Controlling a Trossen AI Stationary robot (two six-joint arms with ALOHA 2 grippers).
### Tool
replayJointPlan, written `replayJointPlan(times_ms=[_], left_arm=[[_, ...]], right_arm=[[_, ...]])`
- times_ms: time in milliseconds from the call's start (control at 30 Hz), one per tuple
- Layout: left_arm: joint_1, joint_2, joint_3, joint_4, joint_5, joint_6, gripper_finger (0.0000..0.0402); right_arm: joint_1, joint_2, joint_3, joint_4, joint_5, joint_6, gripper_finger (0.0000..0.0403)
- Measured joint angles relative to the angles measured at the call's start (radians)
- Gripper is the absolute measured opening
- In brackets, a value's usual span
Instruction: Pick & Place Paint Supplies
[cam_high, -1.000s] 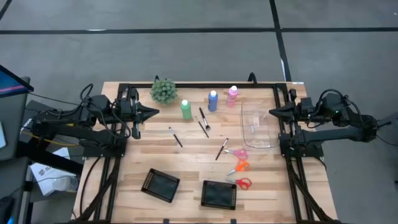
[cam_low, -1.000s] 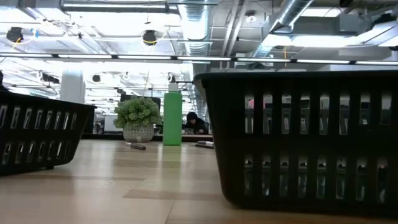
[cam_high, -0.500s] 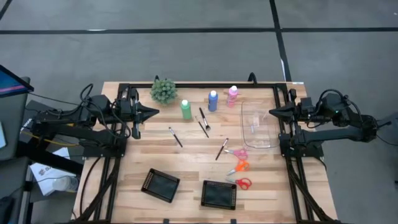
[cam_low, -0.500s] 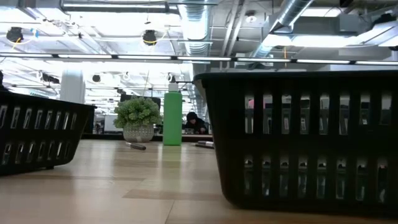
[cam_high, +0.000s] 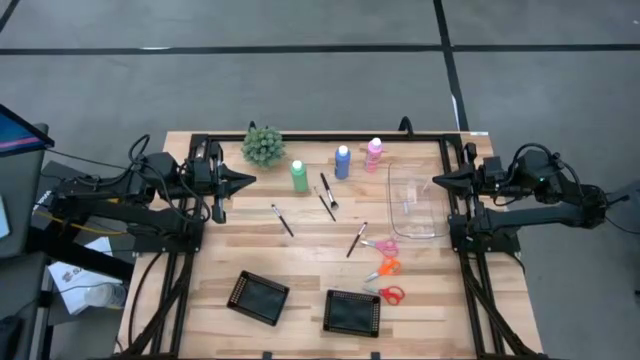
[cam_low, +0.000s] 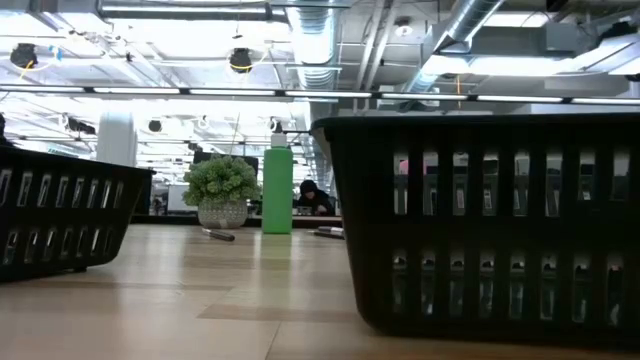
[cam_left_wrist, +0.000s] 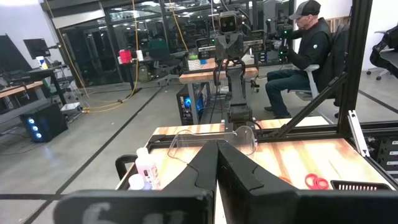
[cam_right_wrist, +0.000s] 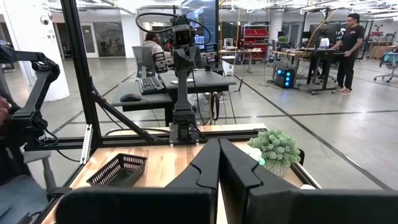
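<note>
Comparing with a second ago, nothing has moved: left gripper (cam_high: 250, 180) and right gripper (cam_high: 437, 181) stay pressed together, empty, at the table's (cam_high: 310, 262) sides, so picking has not begun.

Bare table (cam_high: 220, 250) on the left — open passage; bottles (cam_high: 342, 162), brushes (cam_high: 326, 196), scissors (cam_high: 384, 268) crowd the centre.

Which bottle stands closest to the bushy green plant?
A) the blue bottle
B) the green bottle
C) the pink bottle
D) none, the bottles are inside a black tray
B: in the high view the green bottle stands just beside the plant, while the blue bottle and the pink bottle stand farther along the row, all on the bare table.
</note>
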Motion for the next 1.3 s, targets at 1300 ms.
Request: replayJointPlan(times_ms=[1300], left_arm=[[0.0,0.023,0.0,0.121,0.0,-0.056,0.0]], right_arm=[[0.0,0.0,0.0,0.0,0.0,0.0,0.0]])
